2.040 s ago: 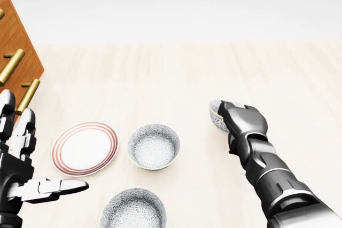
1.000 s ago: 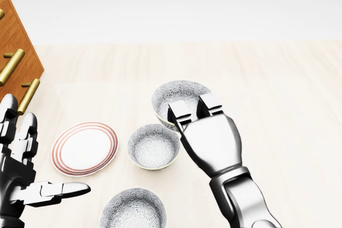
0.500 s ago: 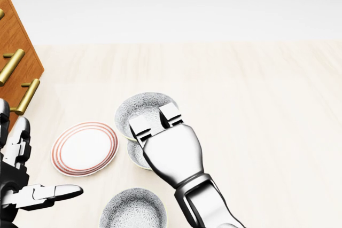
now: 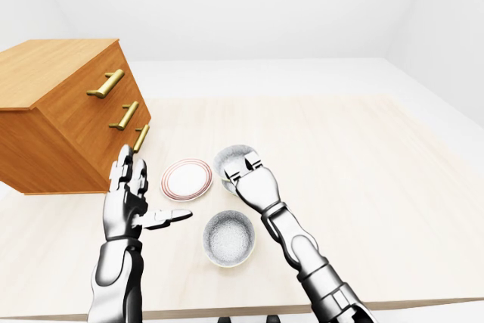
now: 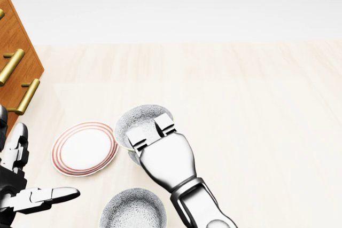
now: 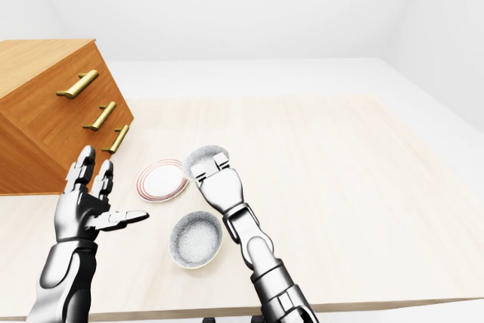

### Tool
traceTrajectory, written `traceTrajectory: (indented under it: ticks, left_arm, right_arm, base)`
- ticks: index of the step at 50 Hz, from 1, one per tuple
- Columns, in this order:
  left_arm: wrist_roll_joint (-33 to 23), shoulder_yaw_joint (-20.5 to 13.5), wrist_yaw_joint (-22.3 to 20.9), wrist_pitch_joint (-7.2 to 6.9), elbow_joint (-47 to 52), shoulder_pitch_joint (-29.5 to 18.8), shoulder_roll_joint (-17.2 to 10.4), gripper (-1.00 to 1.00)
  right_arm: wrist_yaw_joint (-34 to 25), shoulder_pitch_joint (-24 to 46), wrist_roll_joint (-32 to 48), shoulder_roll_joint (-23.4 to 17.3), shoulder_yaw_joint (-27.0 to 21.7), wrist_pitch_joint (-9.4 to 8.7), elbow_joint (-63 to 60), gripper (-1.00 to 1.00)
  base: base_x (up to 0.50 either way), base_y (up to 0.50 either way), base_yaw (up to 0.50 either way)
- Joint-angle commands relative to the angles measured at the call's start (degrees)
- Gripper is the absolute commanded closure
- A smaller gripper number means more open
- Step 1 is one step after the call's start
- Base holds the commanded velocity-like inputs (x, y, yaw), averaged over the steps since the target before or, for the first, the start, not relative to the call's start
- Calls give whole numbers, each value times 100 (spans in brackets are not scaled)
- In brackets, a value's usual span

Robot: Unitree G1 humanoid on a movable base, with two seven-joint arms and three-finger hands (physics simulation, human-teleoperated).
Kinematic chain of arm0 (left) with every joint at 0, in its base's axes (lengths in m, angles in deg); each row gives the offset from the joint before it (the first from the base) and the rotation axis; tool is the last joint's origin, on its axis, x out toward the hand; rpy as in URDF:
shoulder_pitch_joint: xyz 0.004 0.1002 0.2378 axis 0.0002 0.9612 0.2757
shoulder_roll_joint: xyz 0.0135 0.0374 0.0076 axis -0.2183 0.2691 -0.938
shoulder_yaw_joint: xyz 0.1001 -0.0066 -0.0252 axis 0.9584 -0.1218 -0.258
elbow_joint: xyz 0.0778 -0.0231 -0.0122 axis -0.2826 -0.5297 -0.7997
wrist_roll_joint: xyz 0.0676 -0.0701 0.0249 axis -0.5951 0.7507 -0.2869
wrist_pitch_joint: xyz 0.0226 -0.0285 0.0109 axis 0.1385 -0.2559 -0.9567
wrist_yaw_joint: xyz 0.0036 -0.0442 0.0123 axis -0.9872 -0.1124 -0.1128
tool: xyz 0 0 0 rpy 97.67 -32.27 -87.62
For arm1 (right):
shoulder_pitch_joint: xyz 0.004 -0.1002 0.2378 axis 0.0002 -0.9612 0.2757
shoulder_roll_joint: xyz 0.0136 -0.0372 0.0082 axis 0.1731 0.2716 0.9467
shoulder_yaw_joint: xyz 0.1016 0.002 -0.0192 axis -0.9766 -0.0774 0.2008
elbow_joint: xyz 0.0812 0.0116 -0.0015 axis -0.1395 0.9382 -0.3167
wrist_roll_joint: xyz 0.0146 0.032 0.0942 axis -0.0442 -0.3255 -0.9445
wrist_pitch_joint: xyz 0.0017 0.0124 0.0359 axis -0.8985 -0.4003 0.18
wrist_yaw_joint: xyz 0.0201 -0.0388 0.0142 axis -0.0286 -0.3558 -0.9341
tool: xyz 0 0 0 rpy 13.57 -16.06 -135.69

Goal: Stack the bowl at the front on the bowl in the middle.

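Observation:
My right hand (image 5: 153, 130) is shut on the rim of a grey patterned bowl (image 5: 140, 119), fingers hooked over its near edge. That bowl sits directly over the spot of the middle bowl, which is hidden beneath it and the hand; whether the two touch I cannot tell. Another patterned bowl (image 5: 132, 210) lies at the bottom of the head view, below the hand. My left hand (image 5: 29, 177) hovers open at the lower left, thumb pointing right, holding nothing.
A red-ringed white plate (image 5: 84, 148) lies just left of the held bowl. A wooden drawer chest (image 4: 64, 115) with brass handles stands at the left. The pale wooden table (image 4: 363, 179) stretches bare to the right, its near edge at the bottom.
My right hand has carried the bowl from the right side leftwards, until it covers the middle bowl. The left hand has sunk slightly.

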Motion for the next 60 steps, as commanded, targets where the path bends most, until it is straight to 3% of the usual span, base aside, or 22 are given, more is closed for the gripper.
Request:
traceTrajectory:
  ticks: [1, 15, 16, 17, 18, 29, 39, 49, 60]
  left_arm:
    - [22, -26, -8, 0, -88, 40, 8, -100]
    - [1, 3, 24, 0, -153, -2, -8, -100]
    - [5, 4, 27, 0, -141, -2, -9, -100]
    - [-5, 12, 37, 0, -131, -12, -12, -100]
    - [-12, 20, 41, 0, -113, -14, -14, -100]
    - [-87, 92, 97, 0, -1, -45, -6, -100]
    - [-103, 123, 114, 0, 5, -30, 13, -100]
    - [-119, 193, 137, 0, -32, -54, 17, -100]
    - [-147, 276, 181, 0, 34, -76, 23, -100]
  right_arm:
    - [335, 152, -328, -16, -74, 0, 397, 100]
    - [365, 128, -297, -74, -117, 0, 528, 100]
    - [354, 101, -300, -76, -111, 0, 483, 74]
    - [301, -4, -316, -76, -86, 0, 313, -62]
    - [218, -95, -339, -77, -62, 0, 153, -100]
    - [-936, -1087, -830, -156, 257, 0, -2301, -100]
    - [-1826, -1207, -1415, -126, 205, 0, -3733, -100]
    - [-2403, -1202, -2001, -125, -89, 0, -4497, -100]
    - [-2955, -799, -3422, -194, -1009, 0, -5033, -100]
  base:
    - [0, 0, 0]
    - [0, 0, 0]
    - [0, 0, 0]
    - [0, 0, 0]
    - [0, 0, 0]
    - [0, 0, 0]
    - [0, 0, 0]
    - [0, 0, 0]
    - [0, 0, 0]
